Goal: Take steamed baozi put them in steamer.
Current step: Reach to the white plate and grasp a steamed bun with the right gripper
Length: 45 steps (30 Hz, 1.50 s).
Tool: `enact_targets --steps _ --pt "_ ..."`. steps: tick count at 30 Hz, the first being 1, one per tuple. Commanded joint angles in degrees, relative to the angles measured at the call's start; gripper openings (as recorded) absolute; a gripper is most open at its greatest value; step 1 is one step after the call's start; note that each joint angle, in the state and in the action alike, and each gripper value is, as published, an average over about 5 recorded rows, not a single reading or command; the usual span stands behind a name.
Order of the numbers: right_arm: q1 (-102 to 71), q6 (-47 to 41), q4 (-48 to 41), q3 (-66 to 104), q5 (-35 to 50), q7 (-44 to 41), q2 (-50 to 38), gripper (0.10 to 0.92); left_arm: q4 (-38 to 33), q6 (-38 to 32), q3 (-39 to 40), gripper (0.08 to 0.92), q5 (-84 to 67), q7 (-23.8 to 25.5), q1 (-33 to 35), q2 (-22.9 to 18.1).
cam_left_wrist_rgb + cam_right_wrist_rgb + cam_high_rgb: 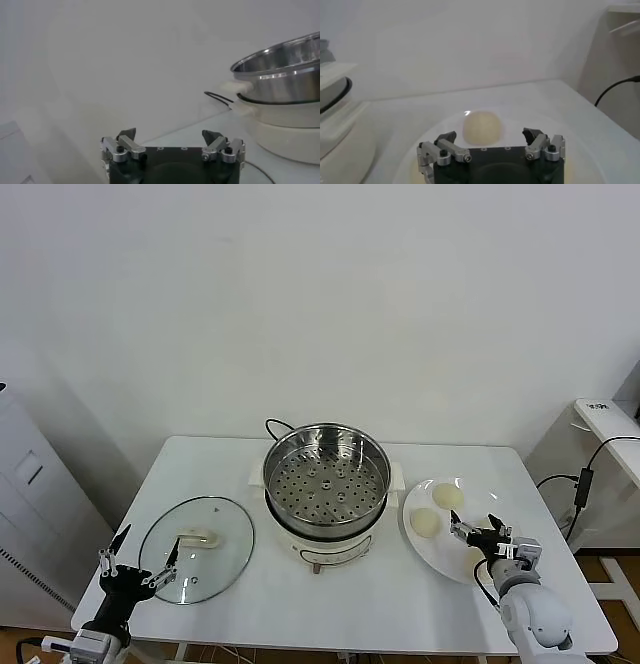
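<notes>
Right gripper (479, 531), mine, jaws spread and empty, over the plate (432, 550) by the table's right edge; four baozi (426, 522) on it, round, no long axis. Steamer (326, 472) mid-table, empty. Glass lid (196, 548) left. Left gripper (140, 561) released at front-left corner.

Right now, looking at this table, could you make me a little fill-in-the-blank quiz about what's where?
1. The steamer has ____ buns inside.
2. The glass lid lies on the steamer's ____ side, by the robot's own sides.
3. Four buns show on a white ____.
4. The right end effector hovers over the plate with its fingers ____.

Missing words: no; left; plate; open
</notes>
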Motion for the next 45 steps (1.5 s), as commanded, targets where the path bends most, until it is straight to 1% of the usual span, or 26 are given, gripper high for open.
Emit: enact_targets --steps 1,2,4,6,9,12,14,16,19,21,23,26,29,33,38,45 --pt "0.1 1.4 -0.2 0.1 -0.8 -3.3 -3.6 0.823 0.0 -0.4 -0.2 0.823 0.4 0.1 0.3 -0.5" --pt "0.2 1.9 -0.3 0.1 -1.4 -4.6 -4.5 0.823 -0.1 -0.4 -0.2 0.823 0.4 0.2 0.4 -0.5" --pt "0.7 4.0 -1.5 0.2 -3.4 -10.6 -8.6 0.823 -0.3 -0.4 -0.2 0.823 0.5 0.2 0.5 -0.6" --pt "2.0 7.4 -3.8 0.2 -6.8 -19.2 -14.2 0.823 -0.7 -0.4 -0.2 0.823 0.5 0.2 0.6 -0.7" --pt "6.5 14.1 -9.5 -1.2 -14.3 -33.6 -25.1 0.823 -1.0 -0.3 -0.3 0.823 0.4 0.2 0.6 -0.6" --pt "16.1 19.3 -16.6 -6.0 -20.2 -45.9 -34.3 0.823 -0.5 -0.5 -0.4 0.823 0.2 0.3 0.2 -0.1" --pt "24.5 20.8 -20.9 -12.1 -22.7 -53.4 -37.9 0.823 0.1 -0.8 -0.4 0.823 0.1 0.3 -0.3 0.3" --pt "34.3 20.9 -23.9 -21.2 -25.0 -59.0 -40.6 0.823 1.0 -1.4 -0.5 0.823 0.1 0.5 -1.0 0.6" --pt "48.4 19.8 -26.8 -35.6 -27.3 -65.3 -42.7 0.823 1.9 -2.6 -0.5 0.823 -0.1 1.0 -2.0 1.4" --pt "54.5 19.0 -28.0 -41.8 -29.0 -69.1 -42.4 0.823 2.2 -3.2 -0.3 0.823 -0.6 1.4 -2.4 2.3" --pt "59.5 18.3 -29.1 -47.2 -32.6 -72.5 -41.0 0.823 2.0 -3.6 0.1 0.823 -1.2 1.7 -2.7 2.9" --pt "65.8 18.0 -31.3 -54.9 -37.0 -75.8 -38.0 0.823 1.4 -3.8 0.5 0.823 -1.6 1.9 -2.5 3.2" --pt "68.1 18.1 -34.3 -59.2 -38.7 -76.4 -34.2 0.823 1.2 -3.8 0.6 0.823 -1.5 1.9 -2.4 3.2" --pt "69.6 18.2 -38.8 -62.3 -40.8 -75.2 -28.2 0.823 1.3 -3.7 0.6 0.823 -1.4 1.9 -2.4 3.6" --pt "70.4 18.1 -42.9 -64.7 -41.0 -73.2 -21.2 0.823 1.2 -3.7 0.2 0.823 -1.6 1.8 -2.1 4.4" --pt "68.7 18.5 -47.0 -65.7 -42.9 -70.0 -16.8 0.823 1.5 -3.7 0.0 0.823 -1.8 1.8 -2.1 4.8"
